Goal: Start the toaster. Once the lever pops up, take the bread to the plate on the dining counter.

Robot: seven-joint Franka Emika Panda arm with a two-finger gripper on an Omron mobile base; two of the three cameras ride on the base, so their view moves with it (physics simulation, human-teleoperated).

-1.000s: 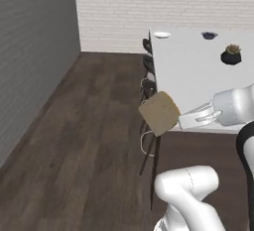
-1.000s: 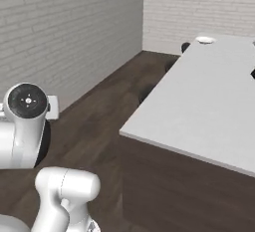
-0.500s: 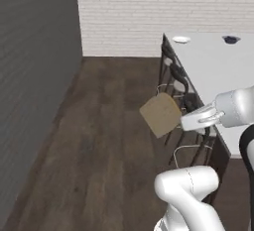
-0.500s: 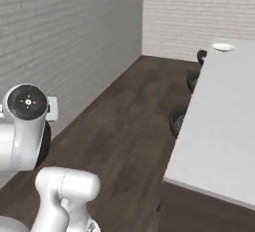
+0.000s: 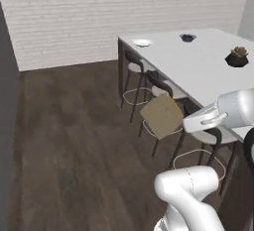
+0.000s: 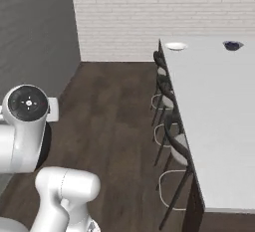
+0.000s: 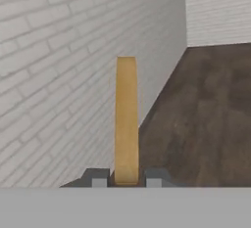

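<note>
My gripper [image 5: 182, 124] is shut on the bread [image 5: 160, 116], a tan square slice held in the air over the stools beside the dining counter [image 5: 201, 69]. In the hand view the bread [image 7: 126, 119] stands edge-on between my fingertips [image 7: 99, 178], with the gripper [image 7: 126, 180] clamped on its lower end. The white plate [image 5: 142, 42] lies near the counter's far left corner, well beyond the bread. From the right base view the plate [image 6: 175, 46] sits at the far end of the dining counter [image 6: 219, 121]. The toaster is out of view.
A dark bowl [image 5: 187, 37] and a potted plant [image 5: 237, 57] stand on the counter. Dark stools [image 5: 149, 84] line its near side, and the stools [image 6: 167, 114] show along the counter's left edge. Open wood floor [image 5: 74, 136] stretches left toward a brick wall.
The whole scene has shifted in both base views, so the base has moved along the counter. The plate and stools now show more fully. The bread stays in my gripper.
</note>
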